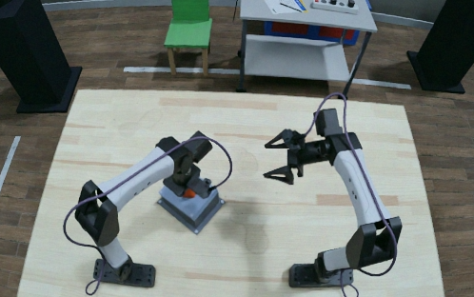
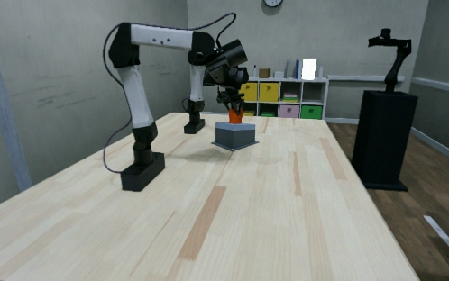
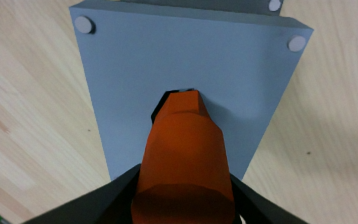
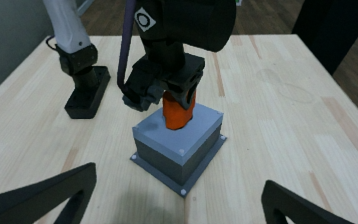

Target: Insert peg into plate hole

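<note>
Centrally, an orange peg (image 1: 189, 193) (image 2: 235, 116) (image 3: 182, 160) (image 4: 176, 112) stands over the blue-gray plate (image 1: 179, 204) (image 2: 235, 127) (image 3: 180, 55) (image 4: 152, 127), its lower end at the hole (image 3: 160, 105). A dark sliver of the opening shows along one side of the peg in the left wrist view; how deep the peg sits cannot be told. Much of the peg remains above the plate. The left gripper (image 1: 197, 189) (image 2: 235, 107) (image 3: 182, 176) (image 4: 178, 103) is partly open, its fingers closed about the peg's upper part. The plate forms the top of a block whose darker, flanged base (image 1: 196, 229) (image 2: 233, 146) (image 4: 183, 191) rests on the tabletop (image 1: 259, 238) (image 2: 263, 180) (image 3: 35, 95) (image 4: 260, 140). Well apart from the block, the right gripper (image 1: 269, 162) (image 4: 179, 180) is wide open, with nothing between its fingers. Beyond the tabletop in the top view are a green chair (image 1: 188, 32) and a gray table (image 1: 302, 18).
</note>
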Action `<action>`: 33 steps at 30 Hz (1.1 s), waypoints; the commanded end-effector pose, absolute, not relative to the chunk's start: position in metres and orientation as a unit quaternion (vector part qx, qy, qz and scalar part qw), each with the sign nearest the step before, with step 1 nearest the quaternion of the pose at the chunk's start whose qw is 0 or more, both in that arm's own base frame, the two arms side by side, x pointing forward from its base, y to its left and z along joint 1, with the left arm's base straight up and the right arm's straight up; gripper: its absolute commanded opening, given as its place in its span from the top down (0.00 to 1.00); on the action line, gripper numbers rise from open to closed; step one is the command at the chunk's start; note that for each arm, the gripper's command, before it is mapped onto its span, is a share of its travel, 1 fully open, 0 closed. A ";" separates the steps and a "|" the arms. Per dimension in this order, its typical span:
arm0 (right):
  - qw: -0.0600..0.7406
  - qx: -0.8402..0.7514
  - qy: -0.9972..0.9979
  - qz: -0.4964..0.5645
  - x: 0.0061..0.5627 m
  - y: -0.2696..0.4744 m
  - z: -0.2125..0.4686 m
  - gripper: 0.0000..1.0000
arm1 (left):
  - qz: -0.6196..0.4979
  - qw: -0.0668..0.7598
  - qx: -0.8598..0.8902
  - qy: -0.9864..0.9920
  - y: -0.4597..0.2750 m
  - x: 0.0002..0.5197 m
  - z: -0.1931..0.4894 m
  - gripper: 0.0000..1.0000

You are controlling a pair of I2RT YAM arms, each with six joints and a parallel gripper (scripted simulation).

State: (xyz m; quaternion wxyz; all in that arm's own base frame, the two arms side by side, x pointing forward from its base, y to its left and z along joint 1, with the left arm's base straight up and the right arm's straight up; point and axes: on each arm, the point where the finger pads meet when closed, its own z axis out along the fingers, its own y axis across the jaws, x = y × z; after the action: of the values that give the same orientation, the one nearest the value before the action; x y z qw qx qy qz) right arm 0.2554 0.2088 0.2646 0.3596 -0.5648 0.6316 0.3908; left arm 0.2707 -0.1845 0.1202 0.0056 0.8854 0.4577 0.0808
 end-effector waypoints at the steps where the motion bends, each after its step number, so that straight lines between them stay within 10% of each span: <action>1: 0.376 -0.574 0.616 0.388 0.258 0.212 0.280 0.00 | 0.103 0.048 0.877 0.467 -0.189 0.283 0.147 0.60; 33: 0.376 -0.574 0.616 0.388 0.258 0.212 0.280 0.00 | 0.093 0.035 0.879 0.466 -0.189 0.283 0.139 0.60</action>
State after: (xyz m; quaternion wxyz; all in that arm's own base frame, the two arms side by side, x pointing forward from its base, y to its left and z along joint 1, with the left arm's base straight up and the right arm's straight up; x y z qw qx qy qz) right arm 0.2554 0.2088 0.2646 0.3596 -0.5648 0.6316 0.3908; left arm 0.2738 -0.1862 0.1251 0.0109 0.8836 0.4606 0.0832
